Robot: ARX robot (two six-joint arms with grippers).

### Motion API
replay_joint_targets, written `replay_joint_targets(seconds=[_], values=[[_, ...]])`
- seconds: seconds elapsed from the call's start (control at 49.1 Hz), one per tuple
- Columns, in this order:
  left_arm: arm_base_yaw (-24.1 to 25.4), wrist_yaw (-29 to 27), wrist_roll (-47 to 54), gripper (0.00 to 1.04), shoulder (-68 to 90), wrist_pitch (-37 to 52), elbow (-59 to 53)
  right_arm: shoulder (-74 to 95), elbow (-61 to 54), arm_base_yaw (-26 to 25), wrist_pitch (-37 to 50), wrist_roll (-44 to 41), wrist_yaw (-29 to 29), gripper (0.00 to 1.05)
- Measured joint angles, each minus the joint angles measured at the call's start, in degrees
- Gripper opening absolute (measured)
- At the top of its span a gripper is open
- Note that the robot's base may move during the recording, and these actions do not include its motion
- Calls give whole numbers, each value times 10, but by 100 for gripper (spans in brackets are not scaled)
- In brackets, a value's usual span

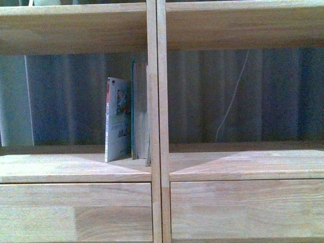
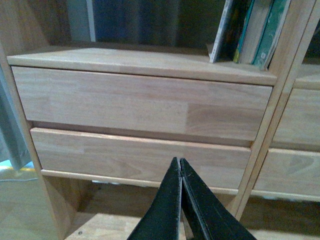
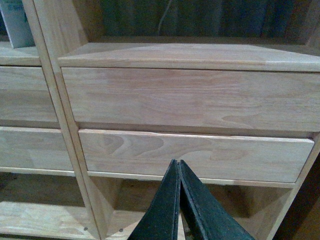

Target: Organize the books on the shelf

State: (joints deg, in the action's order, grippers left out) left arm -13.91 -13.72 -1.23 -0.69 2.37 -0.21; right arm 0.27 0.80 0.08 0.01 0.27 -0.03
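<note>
The light-wood shelf (image 1: 156, 126) fills the front view, split by its central divider. In the left compartment the books stand upright against the divider: a white softcover with colourful pictures (image 1: 117, 119) leaning slightly, a teal-edged one (image 1: 133, 116) and a pale one (image 1: 141, 119). The left wrist view shows the same books (image 2: 250, 30) above two drawer fronts (image 2: 140, 102). My left gripper (image 2: 179, 161) is shut and empty, low before the lower left drawer. My right gripper (image 3: 177, 162) is shut and empty before the lower right drawer (image 3: 195, 155). Neither arm shows in the front view.
A white cable (image 1: 230, 104) hangs behind the right compartment (image 1: 243, 147) against a dark curtain. The upper shelf board (image 1: 76, 28) runs across the top. Below the drawers there is an open gap above a wooden floor (image 2: 115, 225). A white book corner (image 3: 17, 22) shows in the right wrist view.
</note>
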Motion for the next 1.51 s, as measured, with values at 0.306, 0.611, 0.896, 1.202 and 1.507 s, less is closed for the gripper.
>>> replay_joint_targets(seconds=[0.306, 0.611, 0.896, 1.202, 1.507], values=[[132, 129, 6, 3, 0, -33, 1, 0, 0, 0, 0, 0, 0, 3], [136, 136, 6, 3, 3, -30, 5, 0, 0, 0, 0, 0, 0, 3], [136, 136, 6, 40, 5, -28, 7, 0, 0, 0, 0, -1, 0, 39], [136, 136, 6, 88, 5, -28, 7, 0, 0, 0, 0, -1, 0, 85], [136, 136, 8, 97, 5, -28, 7, 0, 0, 0, 0, -1, 0, 98]])
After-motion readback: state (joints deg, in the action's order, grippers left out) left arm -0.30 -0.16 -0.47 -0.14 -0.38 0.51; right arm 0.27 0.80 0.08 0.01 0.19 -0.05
